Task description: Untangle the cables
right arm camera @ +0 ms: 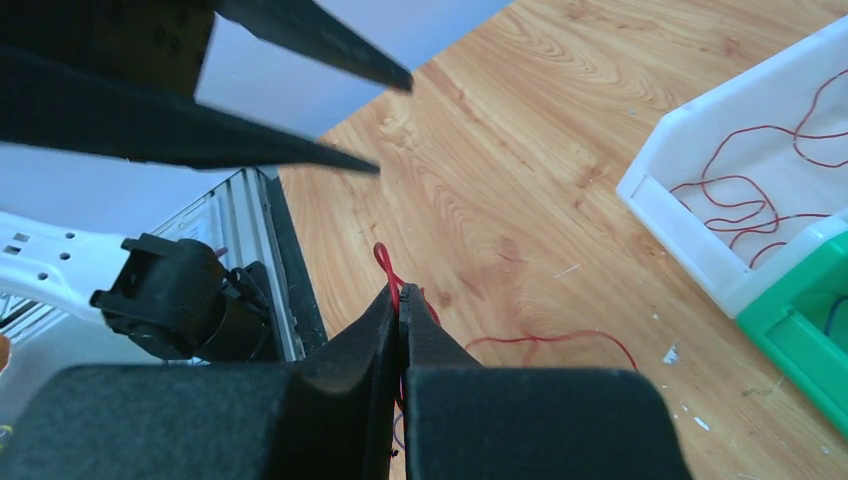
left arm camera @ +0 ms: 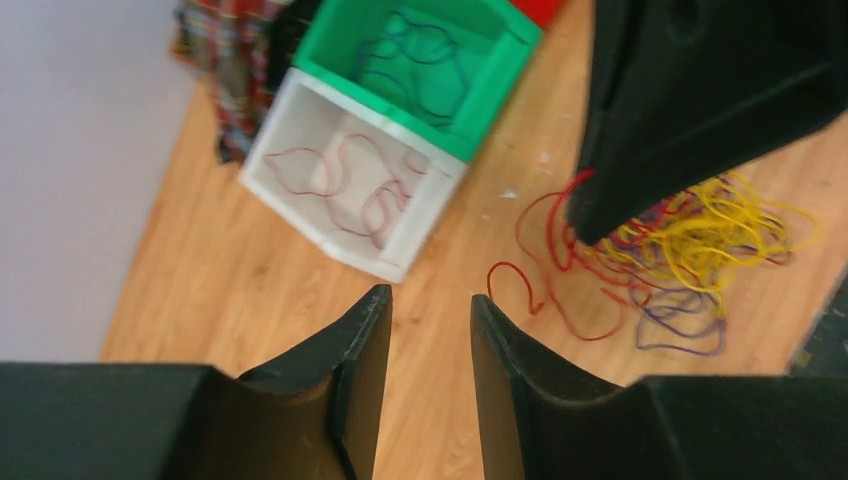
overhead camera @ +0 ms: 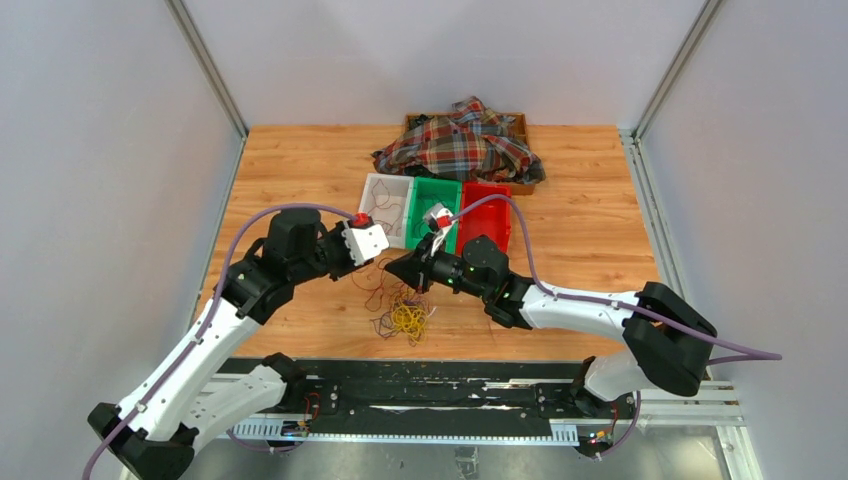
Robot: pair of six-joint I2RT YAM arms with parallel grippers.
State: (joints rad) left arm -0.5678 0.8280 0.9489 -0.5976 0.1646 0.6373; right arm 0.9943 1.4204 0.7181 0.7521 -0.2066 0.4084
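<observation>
Jaws of the right gripper [right arm camera: 400, 300] are pressed together, pinching a red cable [right arm camera: 384, 262] above the tangled cables [overhead camera: 402, 318] on the wooden table [overhead camera: 300, 170]. The left gripper [left arm camera: 430, 300] hangs spread and empty nearby. Behind stand 3 bins: white bin [overhead camera: 372, 200], green bin [overhead camera: 425, 192], red bin [overhead camera: 485, 215]. A plaid cloth [overhead camera: 460, 145] lies beyond them, and pale walls [overhead camera: 100, 150] surround the table.

We see bright, even light and faint shadows; the left end effector [left arm camera: 430, 297] looms dark, slightly blurred.
</observation>
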